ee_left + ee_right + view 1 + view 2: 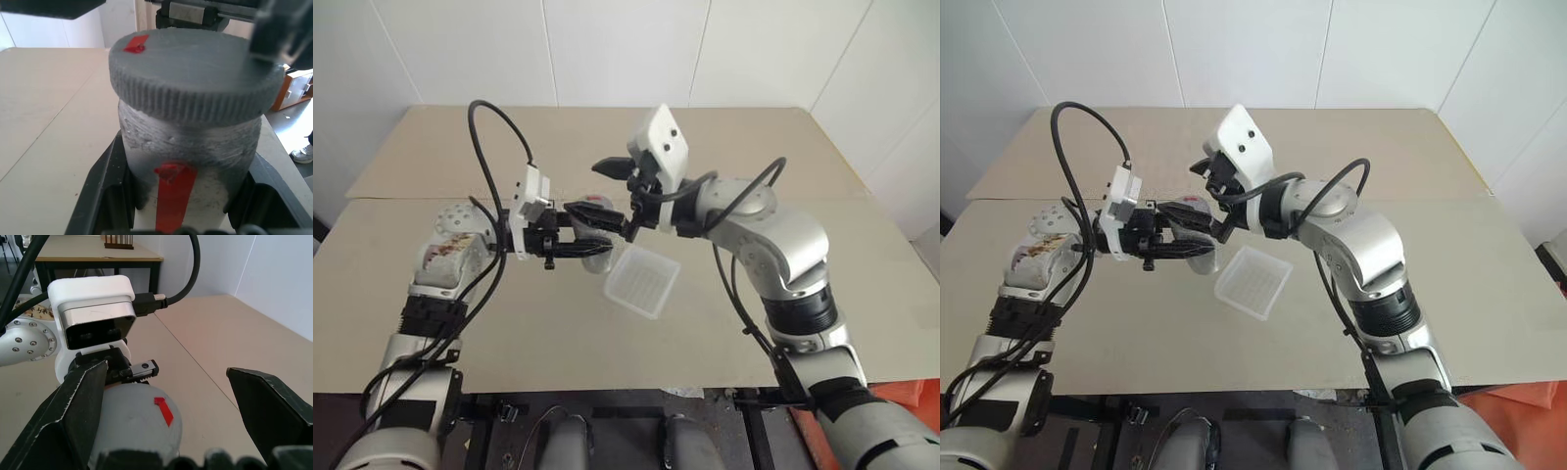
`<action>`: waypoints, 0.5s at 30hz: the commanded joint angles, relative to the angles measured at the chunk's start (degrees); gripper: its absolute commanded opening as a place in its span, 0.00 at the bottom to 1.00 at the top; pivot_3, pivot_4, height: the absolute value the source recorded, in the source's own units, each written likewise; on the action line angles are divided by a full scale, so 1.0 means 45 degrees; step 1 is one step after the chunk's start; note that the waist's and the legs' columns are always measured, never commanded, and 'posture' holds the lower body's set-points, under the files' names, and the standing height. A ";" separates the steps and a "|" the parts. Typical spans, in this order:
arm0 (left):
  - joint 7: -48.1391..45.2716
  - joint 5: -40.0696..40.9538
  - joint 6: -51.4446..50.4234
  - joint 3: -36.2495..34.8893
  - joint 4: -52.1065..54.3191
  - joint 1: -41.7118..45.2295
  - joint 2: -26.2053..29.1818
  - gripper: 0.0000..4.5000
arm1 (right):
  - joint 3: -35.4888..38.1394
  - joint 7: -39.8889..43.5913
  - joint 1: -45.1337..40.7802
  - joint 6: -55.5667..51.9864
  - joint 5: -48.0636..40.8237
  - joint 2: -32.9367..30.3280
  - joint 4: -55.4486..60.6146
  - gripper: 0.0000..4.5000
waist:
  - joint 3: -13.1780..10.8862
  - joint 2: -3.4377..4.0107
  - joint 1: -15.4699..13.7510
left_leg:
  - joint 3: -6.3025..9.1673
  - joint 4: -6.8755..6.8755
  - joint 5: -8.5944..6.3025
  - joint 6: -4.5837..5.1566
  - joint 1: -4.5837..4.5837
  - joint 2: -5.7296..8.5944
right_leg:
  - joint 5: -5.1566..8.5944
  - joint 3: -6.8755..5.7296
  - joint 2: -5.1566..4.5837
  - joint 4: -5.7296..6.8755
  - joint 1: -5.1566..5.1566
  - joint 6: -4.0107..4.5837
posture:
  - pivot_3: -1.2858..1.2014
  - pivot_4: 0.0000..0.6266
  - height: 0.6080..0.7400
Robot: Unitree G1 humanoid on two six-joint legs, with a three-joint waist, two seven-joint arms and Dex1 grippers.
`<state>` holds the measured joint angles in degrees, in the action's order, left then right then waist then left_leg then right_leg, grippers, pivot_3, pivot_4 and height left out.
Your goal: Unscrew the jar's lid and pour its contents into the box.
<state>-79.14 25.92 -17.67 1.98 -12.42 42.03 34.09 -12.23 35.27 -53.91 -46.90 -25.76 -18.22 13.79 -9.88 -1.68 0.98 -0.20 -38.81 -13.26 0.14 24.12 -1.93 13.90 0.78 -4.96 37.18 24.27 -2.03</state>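
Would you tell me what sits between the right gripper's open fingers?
The lid, on the jar held by the left gripper, sits between the right gripper's fingers; the right wrist view shows it.

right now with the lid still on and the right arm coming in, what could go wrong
The right gripper stands open around the lid, one finger much nearer to it than the other; closing may push the jar sideways in the left gripper. The left fingers clamp only the jar's lower part, so twisting may spin it. The jar is held beside the box, so spilled contents may miss it.
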 commanded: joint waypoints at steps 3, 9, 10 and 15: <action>0.0068 0.0199 0.0035 -0.0315 0.0439 0.0169 0.0116 0.43 | 0.0254 -0.0115 -0.0238 -0.0297 -0.0346 0.0345 0.0880 0.99 | 0.0000 0.0000 0.0015 | 0.0000 0.0001 0.0000 0.0000 -0.0001 0.0000 | 0.0000 0.0001 0.0000 0.0001 0.0000 0.0000 | 0.52 0.24 1.00; 0.0142 0.0227 -0.0009 -0.0318 0.0518 0.0192 0.0128 0.43 | 0.0077 -0.0179 -0.0034 -0.0516 -0.0259 0.0616 0.1055 0.99 | 0.0000 0.0000 0.0003 | 0.0001 0.0000 0.0000 0.0000 0.0000 0.0000 | 0.0000 0.0000 0.0000 0.0000 -0.0002 0.0000 | 0.52 0.24 1.00; 0.0141 0.0224 -0.0012 -0.0312 0.0527 0.0194 0.0140 0.43 | 0.0051 -0.0169 0.0016 -0.0500 -0.0205 0.0608 0.1027 0.99 | 0.0000 0.0000 0.0004 | 0.0001 0.0000 0.0000 0.0000 0.0000 0.0000 | 0.0000 -0.0001 0.0000 0.0001 -0.0002 0.0000 | 0.52 0.24 1.00; 0.0089 0.0281 -0.0077 -0.0350 0.0533 0.0235 0.0237 0.43 | -0.0014 -0.0140 0.0135 -0.0379 0.0035 0.0618 0.0570 0.99 | 0.0000 0.0000 0.0008 | 0.0001 0.0000 0.0000 0.0000 -0.0001 0.0001 | 0.0000 -0.0001 0.0000 0.0001 -0.0002 0.0000 | 0.52 0.24 1.00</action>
<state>-78.63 26.14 -17.72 1.81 -12.10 42.05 34.39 -12.78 34.74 -52.97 -49.17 -25.89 -15.44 16.04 -9.88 -1.68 1.02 -0.19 -38.81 -13.26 0.14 24.12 -1.92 13.90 0.78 -4.96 37.18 24.26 -2.03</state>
